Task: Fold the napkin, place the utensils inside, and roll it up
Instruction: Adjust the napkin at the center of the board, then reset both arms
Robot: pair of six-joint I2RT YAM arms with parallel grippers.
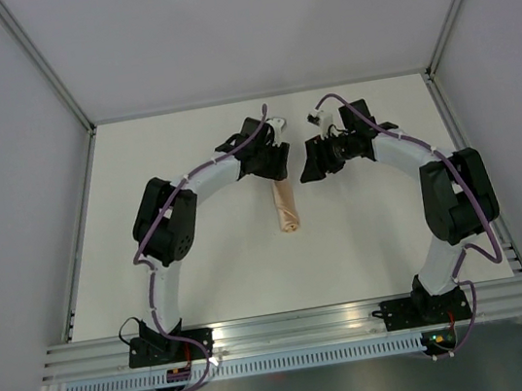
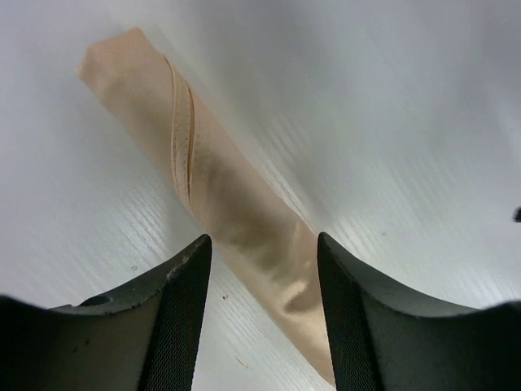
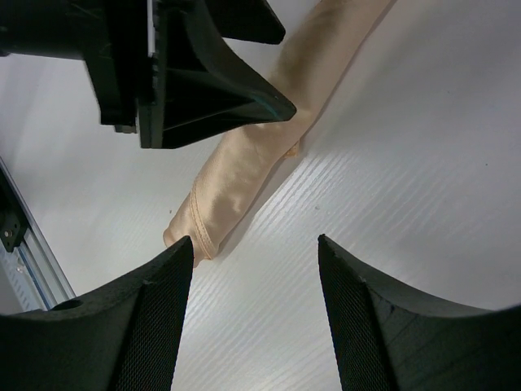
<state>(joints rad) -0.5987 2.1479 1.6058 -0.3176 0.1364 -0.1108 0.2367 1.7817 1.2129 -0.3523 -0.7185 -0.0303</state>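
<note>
The peach-orange napkin [image 1: 285, 207] lies on the white table as a tight roll, pointing away from the arms' bases. My left gripper [image 1: 276, 161] hovers over the roll's far end. In the left wrist view the napkin [image 2: 212, 171] runs diagonally between the spread jaws of the left gripper [image 2: 262, 244], with a gap of table on the left side. My right gripper [image 1: 308, 162] is open just to the right of the roll. In its own view the right gripper [image 3: 254, 244] has only bare table between its fingers, and the napkin [image 3: 244, 171] lies to its left. The utensils are hidden.
The left gripper's black fingers [image 3: 212, 90] fill the top left of the right wrist view, above the roll. An aluminium rail [image 1: 300, 322] runs along the table's near edge and shows again as a rail [image 3: 24, 244] at left. Grey walls enclose the table.
</note>
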